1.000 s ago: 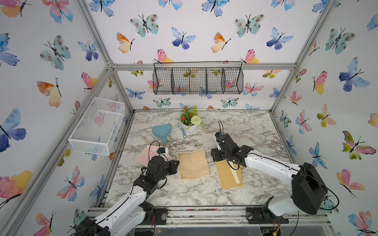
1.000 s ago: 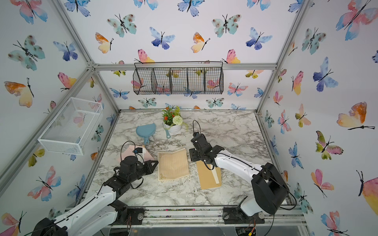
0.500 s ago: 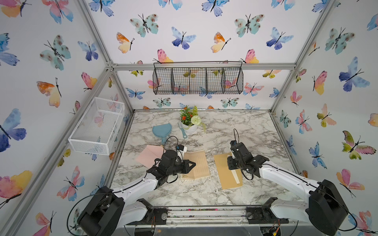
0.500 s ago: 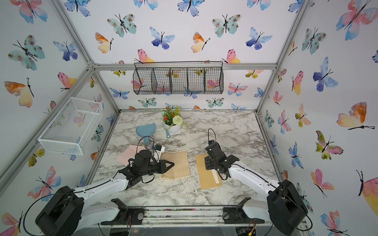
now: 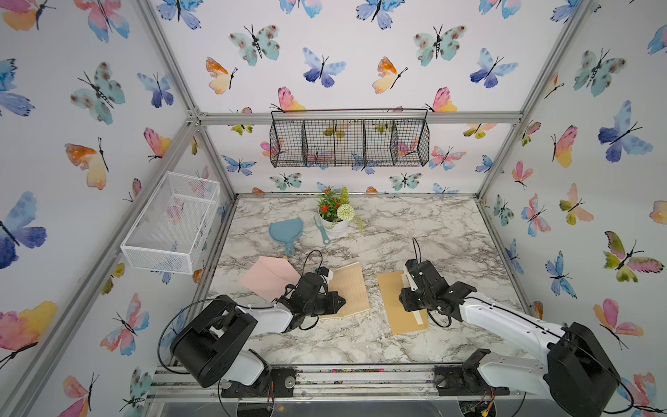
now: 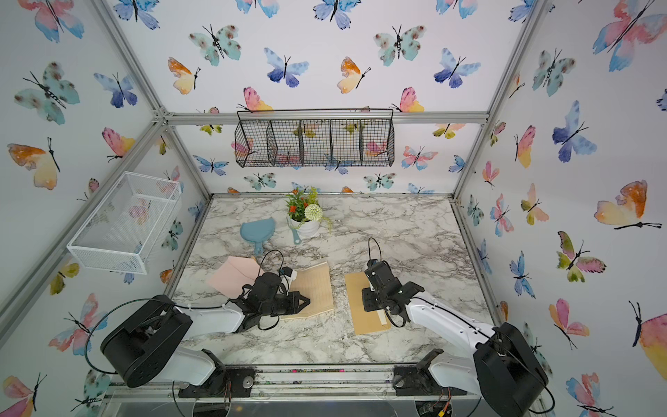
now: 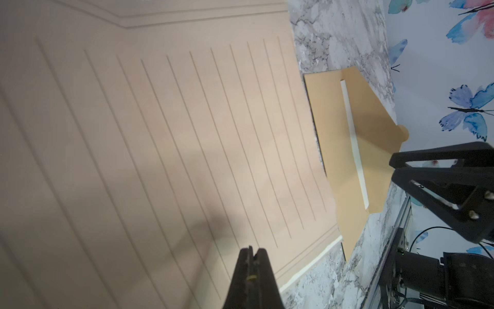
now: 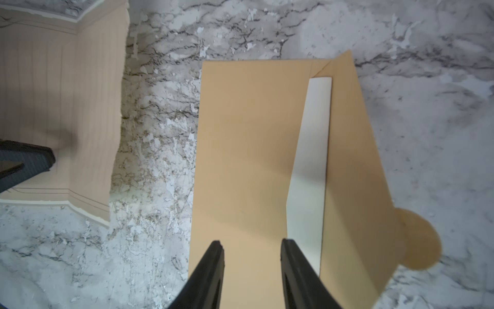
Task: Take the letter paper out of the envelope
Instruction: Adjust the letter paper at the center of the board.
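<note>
The beige lined letter paper (image 5: 352, 285) (image 6: 317, 285) lies flat on the marble table, apart from the envelope. The tan envelope (image 5: 391, 307) (image 6: 355, 317) lies to its right, flap open, with a white strip showing along the flap fold. My left gripper (image 5: 343, 301) (image 7: 252, 250) is shut, its tip over the paper's near left part with nothing seen between the fingers. My right gripper (image 5: 409, 303) (image 8: 251, 242) hangs open just above the envelope (image 8: 246, 147), holding nothing. The paper (image 7: 160, 133) fills the left and middle of the left wrist view.
A pink sheet (image 5: 267, 278) lies left of the left gripper. A blue dustpan (image 5: 285, 231), a brush (image 5: 323, 233) and a flower pot (image 5: 335, 218) stand at the back. A white wire basket (image 5: 173, 220) hangs on the left wall and a black one (image 5: 350, 142) on the back wall.
The left gripper has moved right, from beside the paper to over its left part. The right gripper has shifted right from the gap to over the envelope, its jaws narrower.
</note>
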{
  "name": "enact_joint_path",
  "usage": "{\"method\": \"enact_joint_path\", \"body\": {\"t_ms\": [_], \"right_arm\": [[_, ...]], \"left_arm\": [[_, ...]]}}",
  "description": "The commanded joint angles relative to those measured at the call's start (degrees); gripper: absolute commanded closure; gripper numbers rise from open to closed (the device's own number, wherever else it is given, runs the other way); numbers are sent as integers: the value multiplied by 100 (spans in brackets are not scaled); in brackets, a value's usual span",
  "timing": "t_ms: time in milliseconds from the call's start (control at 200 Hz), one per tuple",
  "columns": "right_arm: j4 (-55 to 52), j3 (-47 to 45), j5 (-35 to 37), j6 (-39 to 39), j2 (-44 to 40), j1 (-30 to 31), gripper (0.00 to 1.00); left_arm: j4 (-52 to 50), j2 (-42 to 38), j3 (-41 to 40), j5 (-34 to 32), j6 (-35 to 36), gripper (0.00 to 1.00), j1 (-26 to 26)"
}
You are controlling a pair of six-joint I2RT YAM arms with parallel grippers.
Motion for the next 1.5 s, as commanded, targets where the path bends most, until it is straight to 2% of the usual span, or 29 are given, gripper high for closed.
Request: {"method": "enact_joint_path", "body": {"t_ms": [0, 220, 400, 566, 726, 1046, 1176, 1261, 1296, 1397, 1497], "right_arm": [[-193, -33, 15, 54, 221, -124, 60], [-269, -68, 65, 87, 34, -526, 60], [-322, -47, -17, 102, 203, -970, 59], [-359, 113, -113, -29, 724, -1298, 59], [-304, 183, -218, -120, 879, -1315, 59], [182, -138, -991, -61, 474, -1315, 59], [317, -176, -1217, -6, 463, -1315, 58], [428, -242, -1281, 23, 566, -1315, 58], [452, -267, -1275, 23, 619, -1315, 58], [491, -318, -1191, 36, 736, -1315, 56], [511, -327, -1194, 57, 746, -1315, 53]], "left_arm": [[148, 108, -86, -452, 11, 99, -37], [-229, 139, -52, -1015, 126, 99, -3], [-292, 56, -167, -1068, 177, 99, 200], [-422, -289, -361, -919, 345, 99, 684], [-531, -770, -591, -609, 441, 99, 1221], [-927, -1641, -459, -173, 290, 99, 1220], [-936, -2035, -368, 259, 126, 99, 1195], [-924, -2102, -144, 432, 48, 99, 940], [-934, -2073, -1, 391, 17, 99, 680], [-994, -1773, 494, -123, -54, 97, -258], [-873, -1204, 934, -608, -187, 87, -984]]}}
